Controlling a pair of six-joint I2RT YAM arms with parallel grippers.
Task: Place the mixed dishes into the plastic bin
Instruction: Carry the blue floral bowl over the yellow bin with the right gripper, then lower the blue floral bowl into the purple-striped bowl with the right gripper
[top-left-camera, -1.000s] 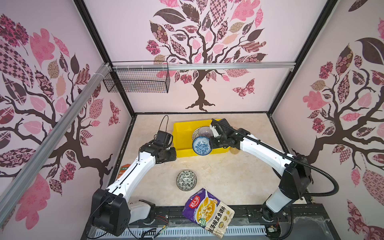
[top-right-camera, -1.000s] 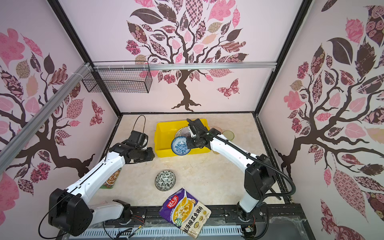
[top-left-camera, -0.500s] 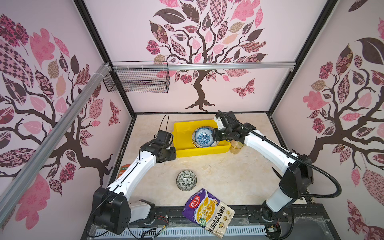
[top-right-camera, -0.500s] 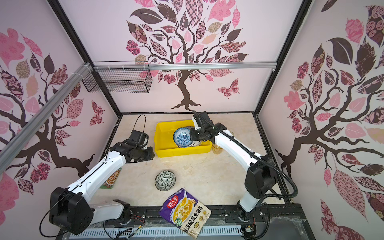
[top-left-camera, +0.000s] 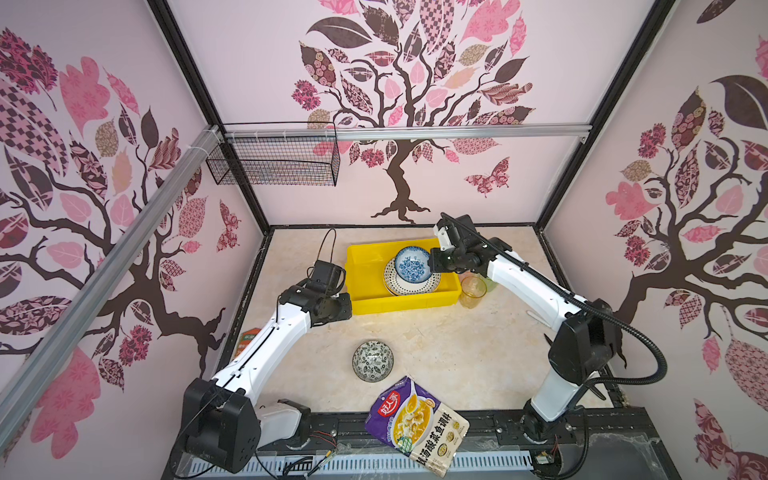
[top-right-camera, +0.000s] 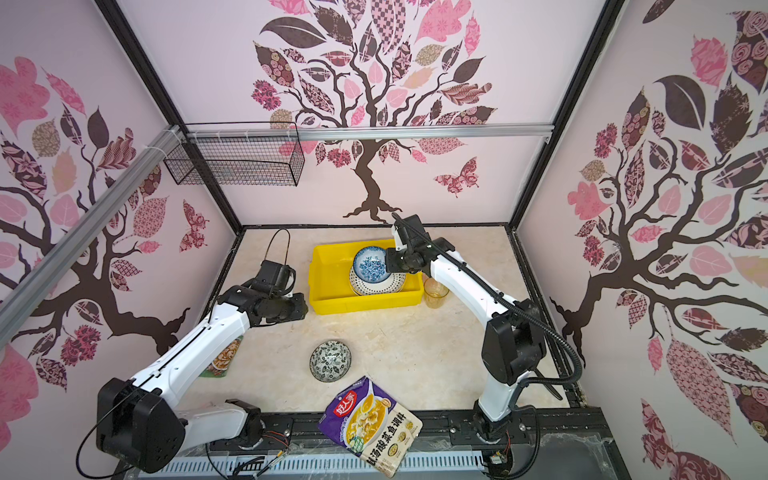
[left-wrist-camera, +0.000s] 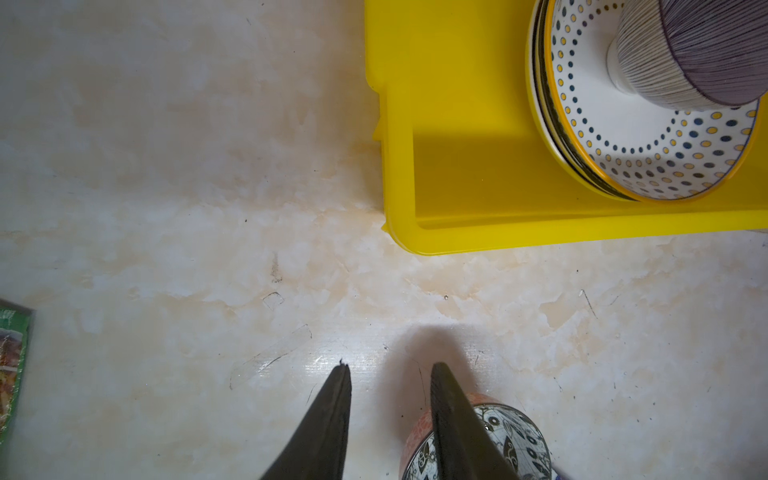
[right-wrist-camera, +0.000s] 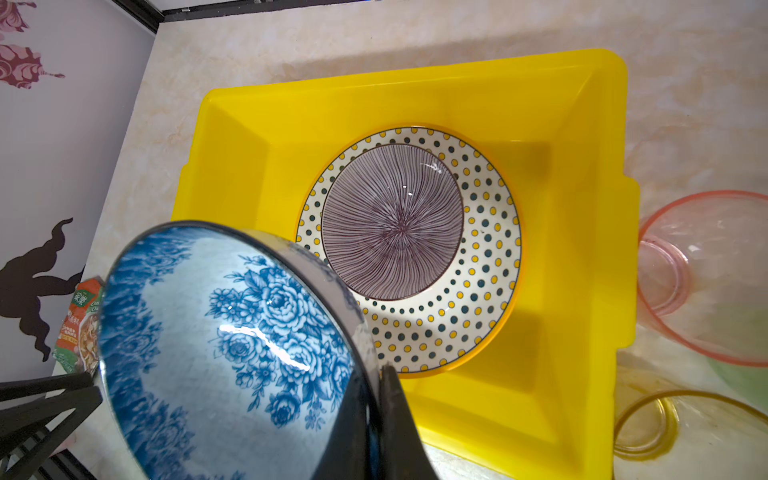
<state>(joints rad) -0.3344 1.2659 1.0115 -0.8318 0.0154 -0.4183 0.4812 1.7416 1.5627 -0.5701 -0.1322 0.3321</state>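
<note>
1. Left wrist view shows the left gripper (left-wrist-camera: 389, 368) low in the middle of the frame. Its two dark fingers (left-wrist-camera: 328, 419) stand a little apart with nothing between them, so it is let go and empty.
2. Just right of those fingers, at the bottom edge, peeks the small round black-and-white patterned bowl (left-wrist-camera: 505, 440). It sits on the pale stone table (left-wrist-camera: 166, 208), outside the bin. The left arm is the nearer one to it.
3. In both top views the bright yellow plastic bin (top-left-camera: 360, 266) sits a bit below the middle of the frame. Its left half is bare.
4. In the bin's right half lies a stack of round plates. The white dotted yellow-rimmed plate (right-wrist-camera: 478, 299) is on top, and the small round purple-lined bowl (right-wrist-camera: 392, 220) stands on it.
5. The small round blue flower bowl (top-left-camera: 412, 264) hangs over that stack, tipped and not flat. In the right wrist view it fills the lower left, and the lined bowl lies up and to the right of it.
6. The right gripper (right-wrist-camera: 374, 382) is clenched on the blue bowl's rim, on the bowl's right side in a top view.
7. I think the next move is to level the blue bowl and lower it into the lined bowl.
8. Right of the bin stand the round see-through amber tumbler (top-left-camera: 472, 291), just beside the bin's edge, and a pink tumbler (right-wrist-camera: 706, 274). The right arm is nearer to them.
</note>
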